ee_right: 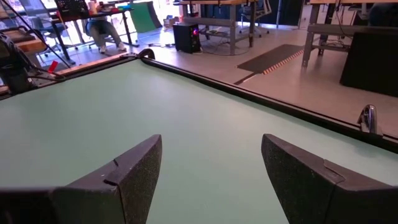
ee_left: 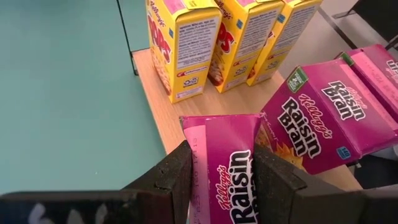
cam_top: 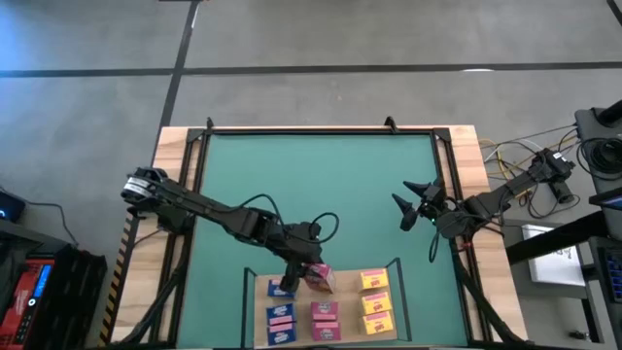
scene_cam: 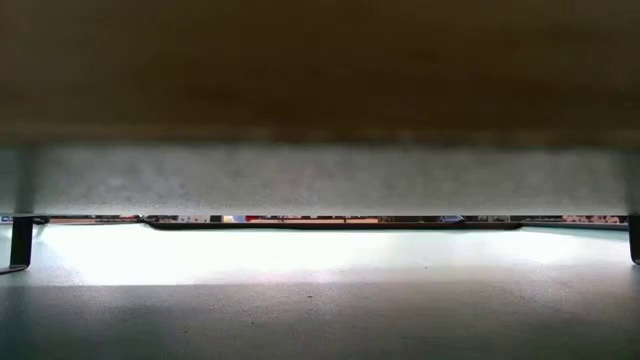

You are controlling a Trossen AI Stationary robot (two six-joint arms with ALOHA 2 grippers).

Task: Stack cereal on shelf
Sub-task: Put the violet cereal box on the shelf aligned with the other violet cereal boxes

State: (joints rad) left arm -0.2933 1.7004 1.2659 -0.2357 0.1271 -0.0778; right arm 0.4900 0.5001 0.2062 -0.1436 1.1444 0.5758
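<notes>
The shelf, a light-wood board with thin dark posts, lies at the mat's near edge. On it stand three blue cereal boxes, two pink ones and three yellow ones. My left gripper is shut on a third pink box over the board's far edge, between the blue and yellow rows. My right gripper hovers open over the mat's right side, nothing between its fingers. The low view shows the shelf's underside and the mat beneath it. My left gripper pinches the pink Raisin Bran box between its two fingers, which lie on two opposite faces, with a narrow printed side showing between them. The fingers slant down from the table's far left. The box is tilted, its free end over the board; whether it touches the wood, I cannot tell.
The green mat lies bare across the middle and far side, framed by a dark rail. Bare wood shows between the held box and the yellow boxes. Cables and gear lie off the table's right edge.
</notes>
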